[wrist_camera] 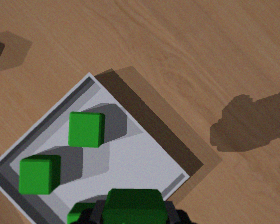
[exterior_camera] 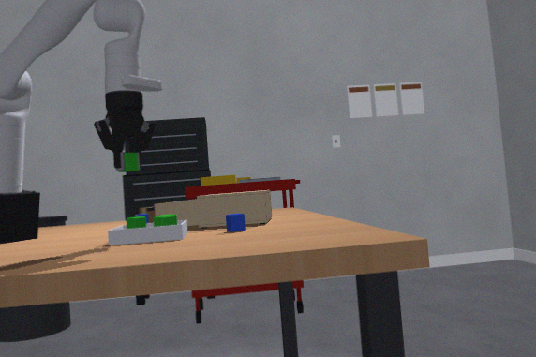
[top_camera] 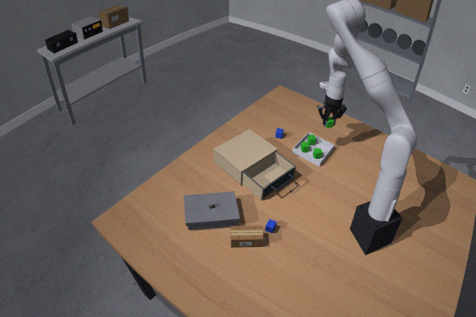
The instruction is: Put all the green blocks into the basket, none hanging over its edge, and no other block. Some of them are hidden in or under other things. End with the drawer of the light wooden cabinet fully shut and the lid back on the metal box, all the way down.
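My gripper (top_camera: 329, 123) (exterior_camera: 126, 162) (wrist_camera: 136, 212) is shut on a green block and holds it well above the table, over the basket's far side. The basket (top_camera: 306, 158) (exterior_camera: 147, 235) (wrist_camera: 141, 117) is a low white tray. Three green blocks lie in it: one (top_camera: 311, 140), a second (top_camera: 304, 146) and a third (top_camera: 317, 153). The light wooden cabinet (top_camera: 245, 150) (exterior_camera: 234, 209) has its drawer (top_camera: 254, 189) pulled out; no block shows in the drawer. The grey metal box (top_camera: 213, 225) has its lid (top_camera: 200, 209) on top. Whether anything is inside the box is hidden.
A blue block (top_camera: 280, 133) (exterior_camera: 235, 223) stands between cabinet and basket, toward the table's back edge. Another blue block (top_camera: 270, 225) stands beside a small brown cardboard box (top_camera: 247, 239), near the metal box. The drawer's handle (top_camera: 287, 190) sticks out over the table (top_camera: 333, 209).
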You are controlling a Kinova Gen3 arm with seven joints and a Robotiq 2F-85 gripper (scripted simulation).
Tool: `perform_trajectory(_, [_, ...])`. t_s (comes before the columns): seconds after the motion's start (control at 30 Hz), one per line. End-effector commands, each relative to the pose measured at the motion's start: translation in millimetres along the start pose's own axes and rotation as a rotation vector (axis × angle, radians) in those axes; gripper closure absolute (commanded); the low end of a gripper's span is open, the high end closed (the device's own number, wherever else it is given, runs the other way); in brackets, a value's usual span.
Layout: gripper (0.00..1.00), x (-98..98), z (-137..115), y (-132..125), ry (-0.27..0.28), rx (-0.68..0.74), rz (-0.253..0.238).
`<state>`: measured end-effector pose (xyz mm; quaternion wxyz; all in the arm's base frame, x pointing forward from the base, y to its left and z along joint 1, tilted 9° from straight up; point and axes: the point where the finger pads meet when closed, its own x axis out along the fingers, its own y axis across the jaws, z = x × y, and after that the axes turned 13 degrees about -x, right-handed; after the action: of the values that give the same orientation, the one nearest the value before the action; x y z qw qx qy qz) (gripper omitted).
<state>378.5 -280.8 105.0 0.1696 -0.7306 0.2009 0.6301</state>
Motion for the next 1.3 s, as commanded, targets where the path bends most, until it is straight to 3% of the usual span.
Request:
perform_trajectory(0.0, [0.9, 4.3, -0.6, 0.1, 0.002, 0.0, 0.0])
perform_trajectory(1.27, [0.9, 81.9, -0.9, 0.0, 0.002, 0.0, 0.0])
